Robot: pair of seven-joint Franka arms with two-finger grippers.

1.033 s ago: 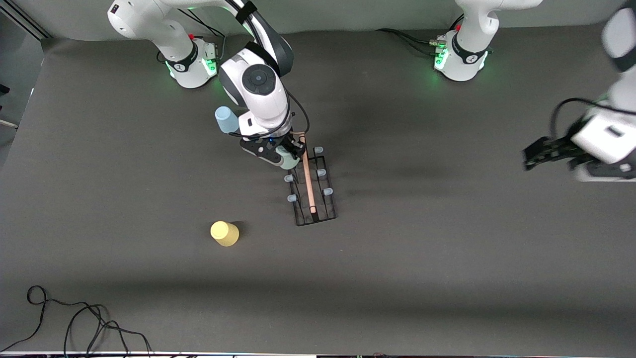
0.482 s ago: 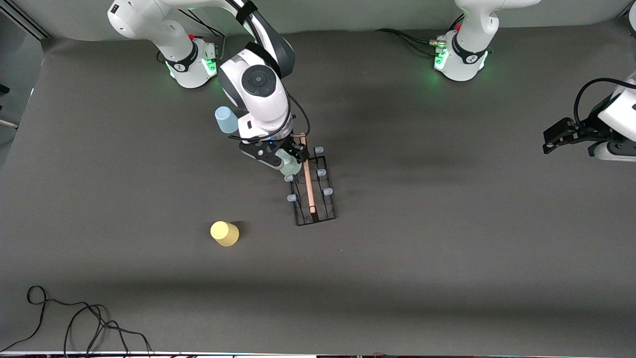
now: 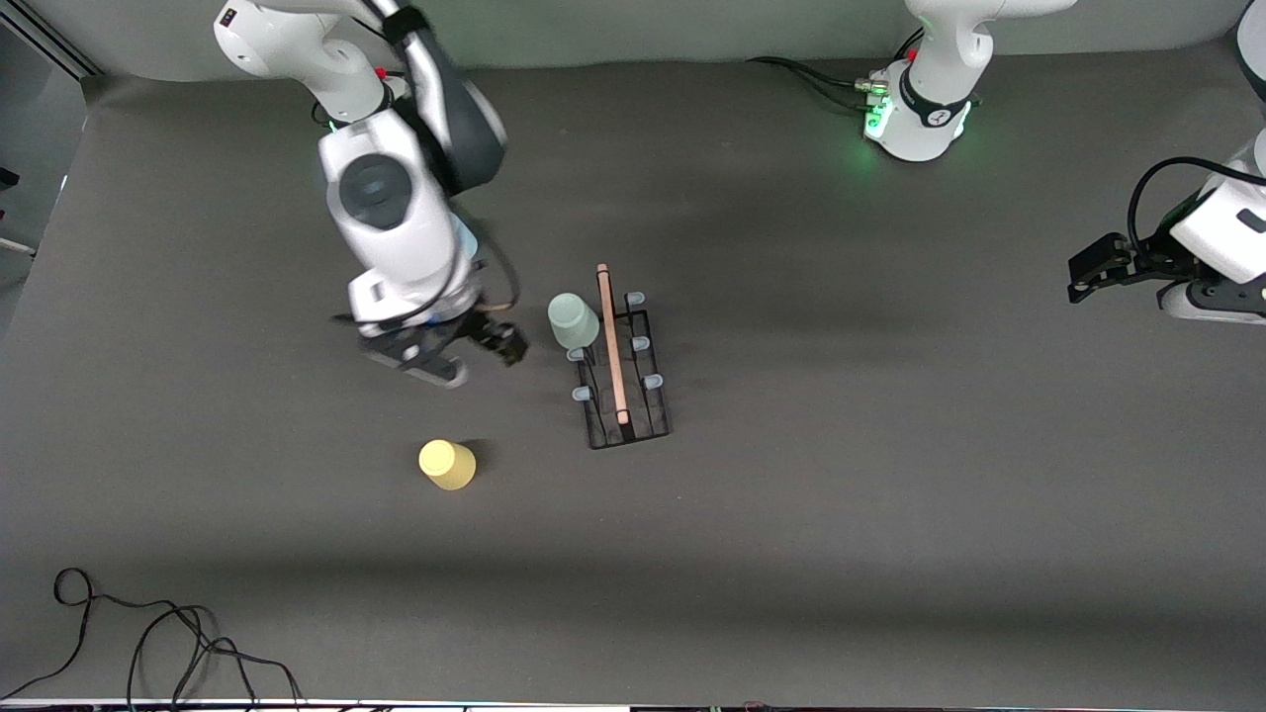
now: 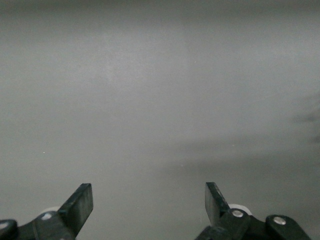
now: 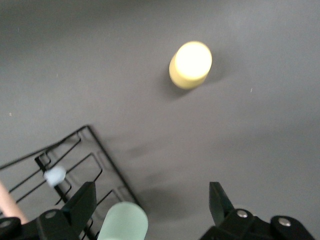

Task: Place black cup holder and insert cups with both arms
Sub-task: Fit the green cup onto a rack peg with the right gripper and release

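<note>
2 arms share the dark table (image 3: 791, 514), where the rack (image 3: 623, 371) stands mid-table with its wooden handle (image 3: 611, 346) on top. 1 green cup (image 3: 573, 320) sits upside down on a prong on the rack's side toward the right arm's end, at the end farther from the front camera. The right gripper (image 3: 465, 356), fingers spread and empty, hangs over bare table just beside that cup, toward the right arm's end. 1 yellow cup (image 3: 447, 464) stands upside down on the table, nearer the camera than the gripper. The left gripper (image 3: 1088, 272) waits, fingers spread and empty, over the left arm's end of the table.
</note>
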